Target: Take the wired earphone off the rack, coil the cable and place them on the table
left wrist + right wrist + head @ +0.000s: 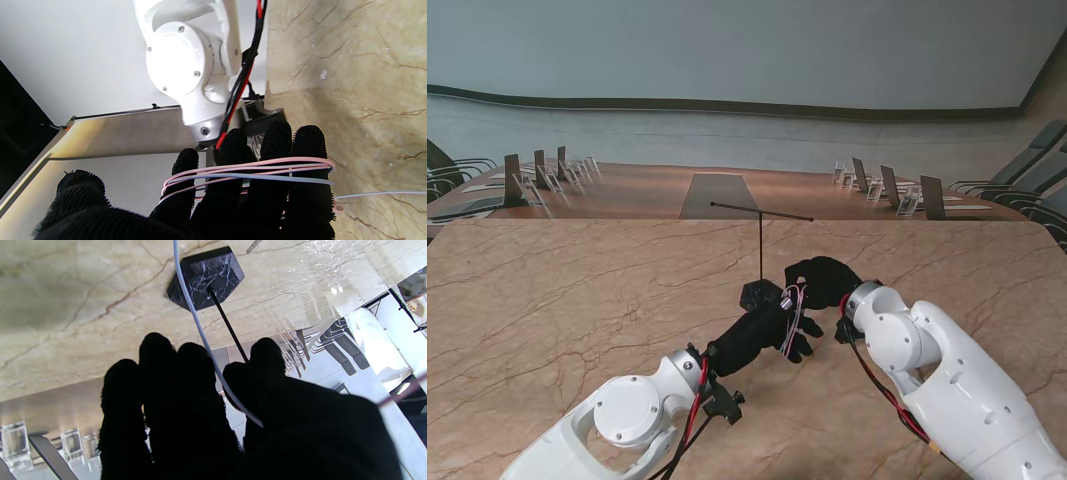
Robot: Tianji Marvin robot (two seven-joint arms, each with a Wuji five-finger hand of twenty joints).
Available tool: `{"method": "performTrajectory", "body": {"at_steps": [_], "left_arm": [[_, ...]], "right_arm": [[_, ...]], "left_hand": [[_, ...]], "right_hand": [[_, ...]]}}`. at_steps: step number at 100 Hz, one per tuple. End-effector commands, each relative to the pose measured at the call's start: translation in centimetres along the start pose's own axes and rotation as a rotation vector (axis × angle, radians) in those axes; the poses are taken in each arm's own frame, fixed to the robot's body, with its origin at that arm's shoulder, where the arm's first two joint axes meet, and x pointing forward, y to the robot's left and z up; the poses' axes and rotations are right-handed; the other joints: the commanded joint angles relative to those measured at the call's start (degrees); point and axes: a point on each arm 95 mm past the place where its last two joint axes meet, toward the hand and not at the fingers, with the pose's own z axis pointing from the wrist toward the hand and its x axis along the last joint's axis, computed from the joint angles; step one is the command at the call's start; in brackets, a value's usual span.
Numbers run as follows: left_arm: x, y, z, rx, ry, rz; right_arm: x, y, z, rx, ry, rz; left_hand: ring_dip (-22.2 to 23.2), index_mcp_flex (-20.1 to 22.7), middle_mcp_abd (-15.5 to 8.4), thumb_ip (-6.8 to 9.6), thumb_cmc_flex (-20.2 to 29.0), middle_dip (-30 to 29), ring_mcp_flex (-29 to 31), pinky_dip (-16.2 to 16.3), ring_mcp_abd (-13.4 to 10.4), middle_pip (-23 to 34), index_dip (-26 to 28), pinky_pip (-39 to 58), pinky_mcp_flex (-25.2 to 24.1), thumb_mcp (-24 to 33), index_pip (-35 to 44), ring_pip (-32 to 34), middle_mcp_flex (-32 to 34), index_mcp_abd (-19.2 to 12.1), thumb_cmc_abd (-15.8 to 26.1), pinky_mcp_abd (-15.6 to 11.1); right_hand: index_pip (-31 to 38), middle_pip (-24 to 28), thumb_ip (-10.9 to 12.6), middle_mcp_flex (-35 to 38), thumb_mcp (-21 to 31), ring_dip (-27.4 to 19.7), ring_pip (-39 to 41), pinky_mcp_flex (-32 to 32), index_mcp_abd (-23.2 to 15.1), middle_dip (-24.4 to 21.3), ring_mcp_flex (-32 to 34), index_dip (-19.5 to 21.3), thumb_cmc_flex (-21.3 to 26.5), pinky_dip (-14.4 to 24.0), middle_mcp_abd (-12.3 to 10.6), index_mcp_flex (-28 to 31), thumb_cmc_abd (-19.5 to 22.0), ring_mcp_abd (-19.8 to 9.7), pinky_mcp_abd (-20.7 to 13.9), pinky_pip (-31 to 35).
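Table (547, 300): marble top, nothing laid down on it yet.
Rack (760, 255): bare T-bar on its dark base, just beyond both hands; earphone already off.
Left hand (762, 335): fingers straight and together, serving as a spool, several pink-white loops around them.
Right hand (823, 282): pinching the loose run, feeding it across.
Cable (247, 171): mostly coiled, a tail remains.
Left: finish winding, slip off, set down.

Conference room: long marble-patterned table (547, 300); beyond it a brown meeting table (637, 190) lined on left and right with name-card holders (882, 188) and office chairs (1027, 165); plain far wall.
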Motion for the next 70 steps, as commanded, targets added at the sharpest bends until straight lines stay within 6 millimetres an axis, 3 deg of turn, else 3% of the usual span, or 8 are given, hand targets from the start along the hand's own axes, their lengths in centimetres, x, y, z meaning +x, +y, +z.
{"method": "performTrajectory", "body": {"at_steps": [1, 36, 70], "left_arm": [[-0.5, 0.4, -0.1, -0.013, -0.021, -0.008], [-1.2, 0.2, 0.1, -0.018, -0.046, 0.002], [-1.9, -0.2, 0.8, 0.002, -0.069, 0.009]], "right_arm": [[0.8, 2.1, 0.2, -0.038, 0.031, -0.026], [2.0, 6.4, -0.6, -0.100, 0.114, -0.114], [3.4, 8.3, -2.9, -0.138, 0.151, -0.210]], "left_hand": [[0.75, 0.69, -0.13, 0.00, -0.17, 1.08, 0.33, 0.73, 0.63, 1.86, 1.01, 1.72, 0.36, -1.06, -0.56, 0.44, 1.62, -3.86, 2.00, 3.74], [0.89, 3.13, 0.36, 0.07, -0.67, 2.19, 0.12, 1.14, 0.98, 2.02, 1.90, 2.17, -0.42, -1.04, 0.12, 0.45, 2.50, -3.38, 1.81, 4.13], [-3.42, 3.47, 0.32, 0.16, -1.64, 0.16, -2.25, 0.75, 0.38, -0.91, 2.18, 0.48, -2.98, -0.88, -0.51, -4.19, 3.37, -3.69, 1.62, 3.08]], "right_hand": [[3.37, 2.24, 1.81, -0.33, -1.62, 0.94, 2.97, 0.99, -0.51, 0.71, 1.92, -0.12, 0.58, 1.74, 6.10, 0.48, 2.27, 0.39, -3.29, 4.57], [3.17, 2.17, 2.05, 0.18, -1.62, 0.89, 2.90, 1.32, -0.77, 0.82, 2.31, -0.29, 0.27, 1.76, 5.67, 0.43, 1.86, 0.18, -3.51, 4.54], [3.17, 1.83, 1.79, 1.06, -0.05, 0.72, 2.46, 2.59, -1.08, 0.97, 3.43, -1.56, -0.73, 1.57, 5.09, 0.26, 0.37, -0.10, -3.43, 4.32]]}}
